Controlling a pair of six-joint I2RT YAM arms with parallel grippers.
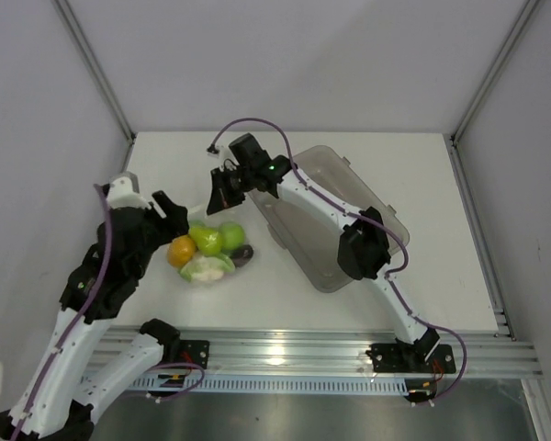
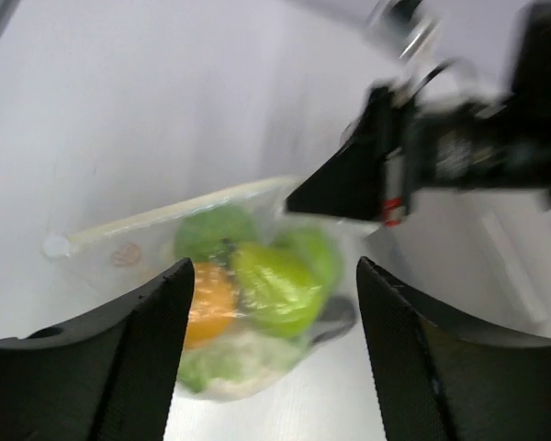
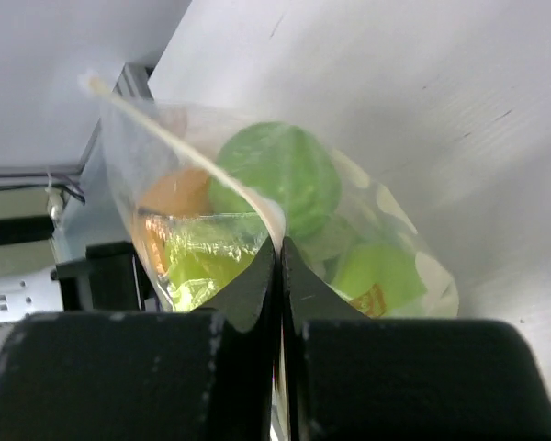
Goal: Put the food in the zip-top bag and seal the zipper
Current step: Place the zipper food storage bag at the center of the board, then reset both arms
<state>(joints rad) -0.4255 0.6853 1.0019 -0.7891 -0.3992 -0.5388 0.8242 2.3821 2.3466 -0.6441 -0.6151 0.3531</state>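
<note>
My right arm stretches far over the table, elbow above the grey bin (image 1: pixel 349 197) and wrist bent down. The right gripper (image 3: pixel 277 248) has its fingers pressed together on the mouth edge of the zip-top bag (image 1: pixel 209 255), where the zipper (image 3: pixel 179 147) strip ends. My left arm is folded close, with the left gripper (image 2: pixel 271 276) spread wide and aimed at the bag's orange side. That wrist view is blurred, so I can't say whether it touches the plastic. The food (image 1: pixel 208 241) sits inside the bag, which lies on the white table (image 1: pixel 257 303) near the bin. Pale walls (image 1: pixel 285 64) close three sides, and an aluminium rail (image 1: pixel 331 349) runs along the near edge.
</note>
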